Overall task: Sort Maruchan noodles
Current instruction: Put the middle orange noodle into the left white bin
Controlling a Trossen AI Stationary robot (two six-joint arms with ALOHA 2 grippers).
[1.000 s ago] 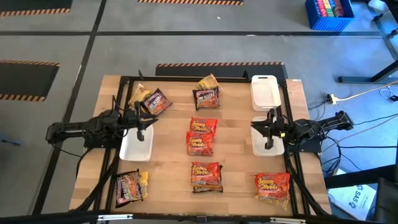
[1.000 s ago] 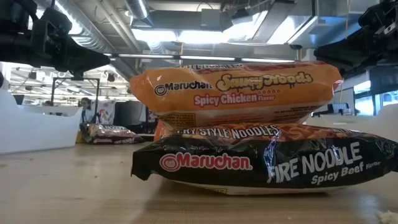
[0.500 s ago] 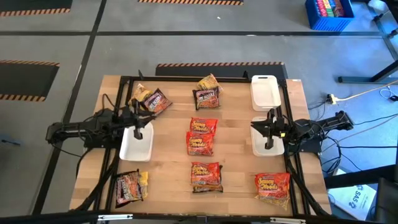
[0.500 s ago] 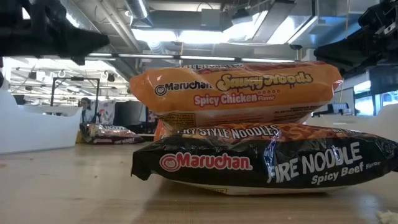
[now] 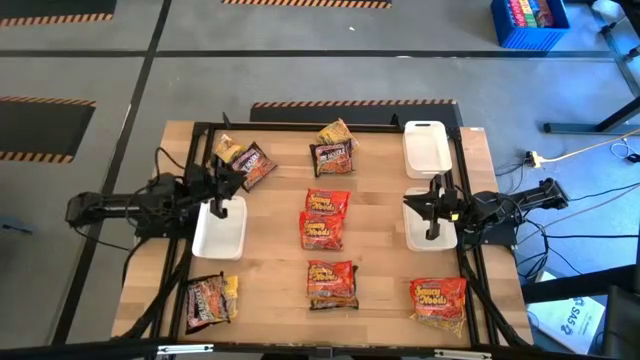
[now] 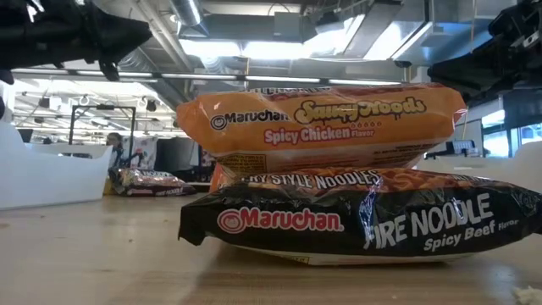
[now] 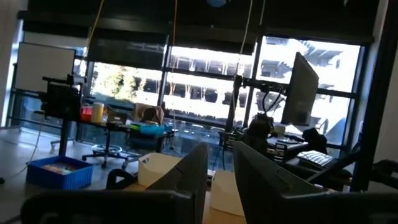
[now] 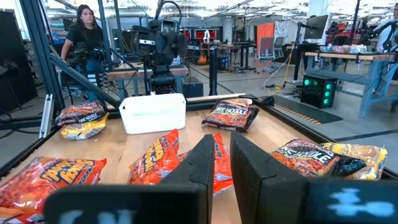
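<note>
Your left gripper (image 5: 222, 196) hovers over the left white tray (image 5: 219, 235), the dark-and-yellow noodle packets (image 5: 243, 161) just above it in the overhead frame. The low view alone reads the labels on a stacked orange and black packet (image 6: 330, 212). Both the left and the right gripper (image 5: 436, 212) are nearly closed on nothing.

In the low view, an orange crinkly plastic noodle packet (image 6: 318, 127) lay on top of a black packet (image 6: 222, 176); beyond that stack, a distant dark packet (image 6: 146, 181) was unreadable.
</note>
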